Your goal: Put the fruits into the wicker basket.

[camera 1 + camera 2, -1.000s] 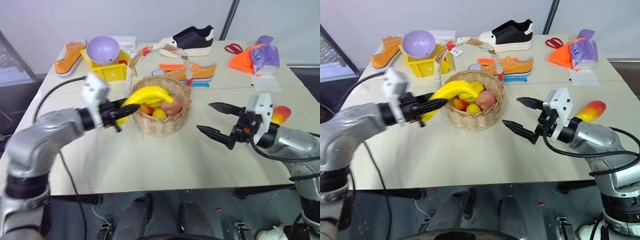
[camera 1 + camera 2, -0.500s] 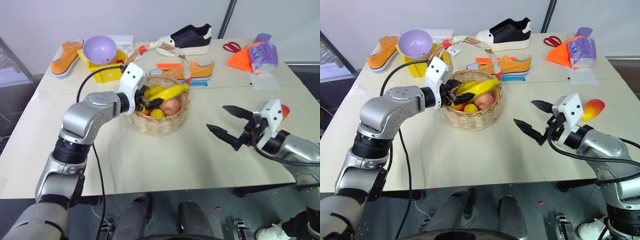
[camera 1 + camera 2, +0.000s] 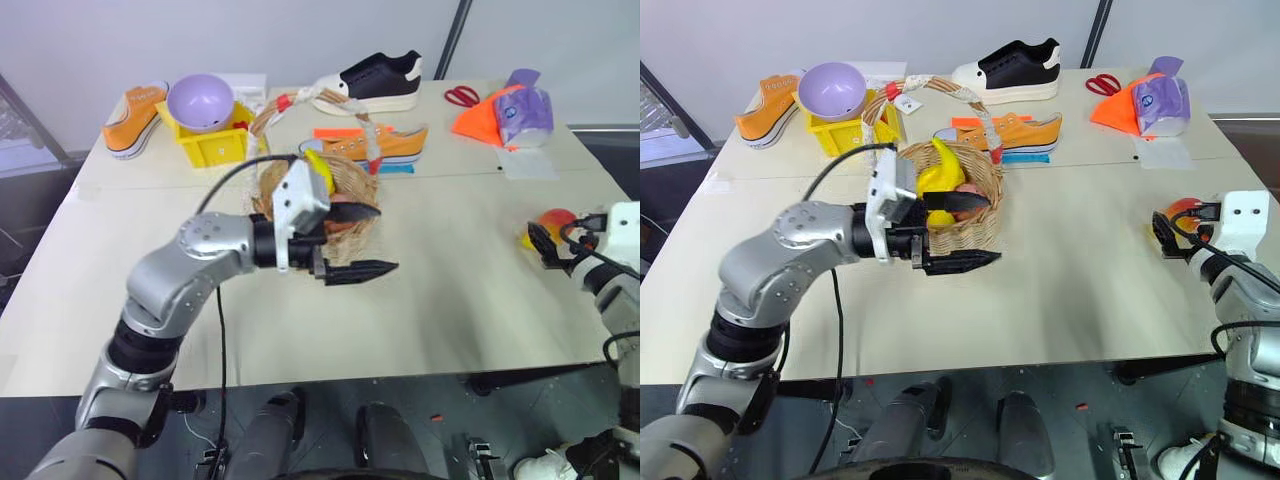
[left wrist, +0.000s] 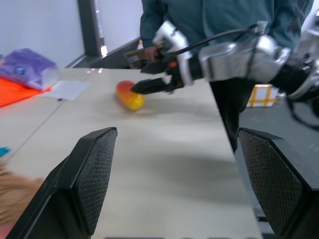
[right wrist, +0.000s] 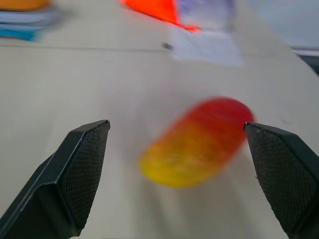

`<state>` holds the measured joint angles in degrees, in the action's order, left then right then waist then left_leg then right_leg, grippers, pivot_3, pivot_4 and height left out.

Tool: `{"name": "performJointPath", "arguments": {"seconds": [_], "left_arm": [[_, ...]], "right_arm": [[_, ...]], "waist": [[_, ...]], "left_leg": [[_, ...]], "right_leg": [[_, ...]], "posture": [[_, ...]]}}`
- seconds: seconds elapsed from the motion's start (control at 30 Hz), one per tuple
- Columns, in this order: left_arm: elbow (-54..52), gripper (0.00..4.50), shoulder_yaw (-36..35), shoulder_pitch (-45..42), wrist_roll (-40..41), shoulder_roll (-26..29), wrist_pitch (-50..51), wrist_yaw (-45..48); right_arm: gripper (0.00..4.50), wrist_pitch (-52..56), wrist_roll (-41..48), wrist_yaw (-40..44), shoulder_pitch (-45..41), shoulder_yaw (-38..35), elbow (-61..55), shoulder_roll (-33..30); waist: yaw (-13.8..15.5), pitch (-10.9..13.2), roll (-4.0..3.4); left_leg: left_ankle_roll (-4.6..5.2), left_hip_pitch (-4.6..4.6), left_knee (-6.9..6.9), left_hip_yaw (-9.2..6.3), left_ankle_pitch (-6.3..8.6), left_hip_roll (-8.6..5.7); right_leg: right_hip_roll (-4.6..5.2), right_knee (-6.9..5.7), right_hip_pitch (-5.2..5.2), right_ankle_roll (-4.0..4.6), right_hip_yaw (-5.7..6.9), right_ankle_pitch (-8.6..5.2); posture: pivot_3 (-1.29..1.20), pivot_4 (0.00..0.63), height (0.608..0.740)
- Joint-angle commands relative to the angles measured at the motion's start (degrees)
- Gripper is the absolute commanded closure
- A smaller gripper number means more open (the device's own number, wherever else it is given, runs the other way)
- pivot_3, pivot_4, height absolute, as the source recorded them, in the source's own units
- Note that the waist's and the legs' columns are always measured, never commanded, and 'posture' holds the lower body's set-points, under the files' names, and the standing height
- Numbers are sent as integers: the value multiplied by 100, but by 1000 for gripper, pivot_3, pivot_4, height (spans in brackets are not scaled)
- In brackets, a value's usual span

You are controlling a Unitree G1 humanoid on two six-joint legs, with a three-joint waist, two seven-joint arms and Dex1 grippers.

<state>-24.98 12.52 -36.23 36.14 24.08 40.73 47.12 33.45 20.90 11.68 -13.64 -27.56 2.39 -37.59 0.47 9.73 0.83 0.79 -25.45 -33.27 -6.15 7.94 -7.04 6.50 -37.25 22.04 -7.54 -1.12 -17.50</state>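
Note:
The yellow banana (image 3: 318, 170) lies in the wicker basket (image 3: 987, 226), whose wrapped handle (image 3: 940, 85) arches over it. My left gripper (image 3: 365, 240) hangs open and empty just in front of the basket's right side, pointing right. The red-to-yellow mango (image 5: 199, 142) lies on the table near the right edge (image 3: 1183, 208). My right gripper (image 5: 175, 125) is open right at the mango, which sits just beyond its fingertips and is not gripped. The left wrist view also shows the mango (image 4: 128, 95) with the right gripper (image 4: 142, 79) at it.
At the back stand a yellow bin (image 3: 215, 145) with a purple bowl (image 3: 200, 100), orange shoes (image 3: 135, 110) (image 3: 375, 145), a black-and-white shoe (image 3: 380, 80), scissors (image 3: 465, 95) and an orange-and-purple pack (image 3: 510, 115). A person (image 4: 214, 20) stands beyond the table's right edge.
My left gripper opened, left the banana in the basket and drew back to the right of it. My right gripper swung right to the mango.

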Motion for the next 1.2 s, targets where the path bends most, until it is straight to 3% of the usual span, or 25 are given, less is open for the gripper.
{"name": "performJointPath", "arguments": {"seconds": [0.03, 0.5, 0.6, 0.67, 0.73, 0.9, 1.0, 1.1, 1.2], "left_arm": [[-190, 384, 90, -31, -69, -76, -115, -14], [-126, 384, 182, 271, -328, -99, -362, -10], [-96, 303, 213, 333, -407, -110, -453, 10], [-73, 303, 228, 379, -464, -116, -522, 11], [-47, 303, 227, 415, -523, -117, -591, 17], [41, 303, -176, 646, -539, 13, -706, -46], [105, 303, -704, 975, -486, 319, -788, -35], [400, 303, -1477, 1475, -404, 852, -985, 251], [656, 303, -1899, 1728, -385, 1221, -1212, 494]], "right_arm": [[0, -180, -155, -346, -476, -107, 508, 91], [0, -658, -426, -601, -1858, 29, 2880, 152], [876, -687, -407, -618, -1906, -3, 2958, 159], [1934, -724, -394, -570, -1869, 8, 2853, 152], [2352, -706, -391, -524, -1801, 38, 2666, 146], [2352, -652, -393, 258, -1044, 444, 949, -46], [2352, -560, -56, 1221, -314, 758, -632, -313], [2352, -117, 1213, 2345, 156, 1083, -2702, -537], [2352, 571, 1981, 2356, -353, 1604, -3470, -339]], "waist": [[-3, 1, -1], [-14, 2, -6], [-16, 3, -8], [-21, 3, -8], [-23, 3, -9], [-34, 3, -20], [-49, 4, -32], [-135, 7, -38], [-195, 9, -41]], "left_leg": [[0, 0, 0, 0, 0, 0], [0, 1, 1, -1, -2, 0], [0, 1, 1, -1, -2, -1], [0, 1, 1, -1, -2, -1], [0, 1, 1, -2, -2, 0], [0, 0, 5, -2, -2, 1], [0, -2, 7, -3, -1, 3], [0, -2, 13, -7, 0, 6], [-1, 1, 16, -8, 2, 17]], "right_leg": [[-1, 0, 1, -1, 0, 0], [-7, -6, 0, -17, 2, 8], [-6, -6, -1, -17, 1, 8], [-6, -6, -1, -17, 1, 8], [-7, -6, 0, -17, 2, 8], [-6, -9, 8, -21, 0, 9], [-7, -12, 14, -21, 0, 9], [-7, -13, 18, -20, 0, 8], [-11, -14, 23, -1, -6, -1]], "posture": [[0, 150, 740], [0, 150, 740], [0, 150, 740], [0, 150, 740], [0, 150, 740], [0, 150, 740], [0, 150, 740], [0, 150, 740], [0, 150, 740]]}}
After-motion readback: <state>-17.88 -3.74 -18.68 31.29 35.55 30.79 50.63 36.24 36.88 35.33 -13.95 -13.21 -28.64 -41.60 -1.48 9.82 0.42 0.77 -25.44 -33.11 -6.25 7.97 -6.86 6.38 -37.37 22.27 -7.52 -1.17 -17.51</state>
